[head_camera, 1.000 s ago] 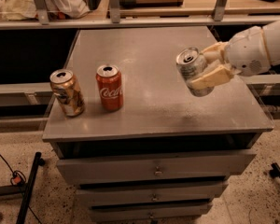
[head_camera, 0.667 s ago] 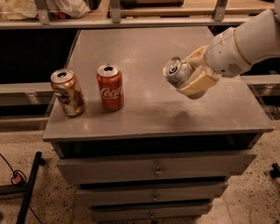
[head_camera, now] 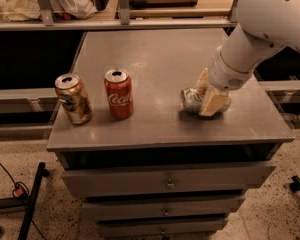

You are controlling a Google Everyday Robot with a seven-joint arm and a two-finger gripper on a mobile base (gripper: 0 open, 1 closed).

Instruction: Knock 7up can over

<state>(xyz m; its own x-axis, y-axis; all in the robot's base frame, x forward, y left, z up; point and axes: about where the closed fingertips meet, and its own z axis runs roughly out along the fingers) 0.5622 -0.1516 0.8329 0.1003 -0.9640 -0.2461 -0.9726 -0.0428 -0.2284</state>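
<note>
The 7up can [head_camera: 191,100], silver-grey, lies on its side on the grey table top [head_camera: 155,59], its top end pointing left. My gripper [head_camera: 205,95] comes down from the white arm at the right and is opening around the 7up can, one tan finger [head_camera: 213,104] in front of it and the other behind. The can's right half is hidden by the fingers.
A red Coca-Cola can [head_camera: 119,93] and a gold-and-brown patterned can [head_camera: 73,98] stand upright at the table's front left. Drawers [head_camera: 167,183] sit under the table top. A shelf rail [head_camera: 115,24] runs behind the table.
My gripper has carried the 7up can leftwards and down from above the table's right side. The can was tilted in the air and now lies on its side on the table.
</note>
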